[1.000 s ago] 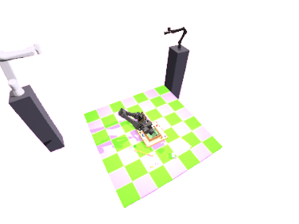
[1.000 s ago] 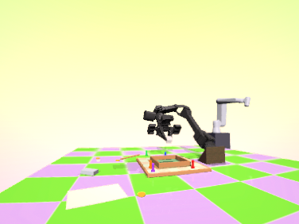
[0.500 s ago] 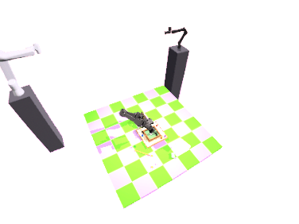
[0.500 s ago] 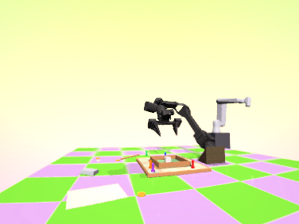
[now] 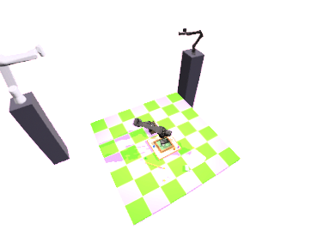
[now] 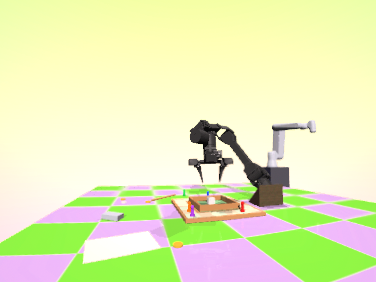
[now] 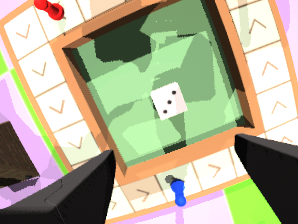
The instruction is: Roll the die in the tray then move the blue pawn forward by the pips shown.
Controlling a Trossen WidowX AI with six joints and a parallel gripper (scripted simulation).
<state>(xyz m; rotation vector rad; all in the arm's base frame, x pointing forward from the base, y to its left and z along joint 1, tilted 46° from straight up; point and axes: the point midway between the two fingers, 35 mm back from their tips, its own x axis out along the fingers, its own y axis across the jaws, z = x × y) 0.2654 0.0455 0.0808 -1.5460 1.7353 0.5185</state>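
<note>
The claw point(image 6: 211, 171) hangs spread and empty above the tray point(image 7: 220, 63), its fingers cut off at the wrist view's lower corners. The die point(image 7: 168, 100) lies on the tray's green floor; its top shows three pips. The blue pawn point(image 7: 177, 192) stands on the board's track just outside the tray wall. From the top view the pawns are too small to distinguish. The green-and-pink checkered floor point(image 6: 310, 235) spreads beneath.

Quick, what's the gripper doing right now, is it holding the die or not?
Gripper: open and holding nothing. The die lies in the tray below it, three pips up.
</note>
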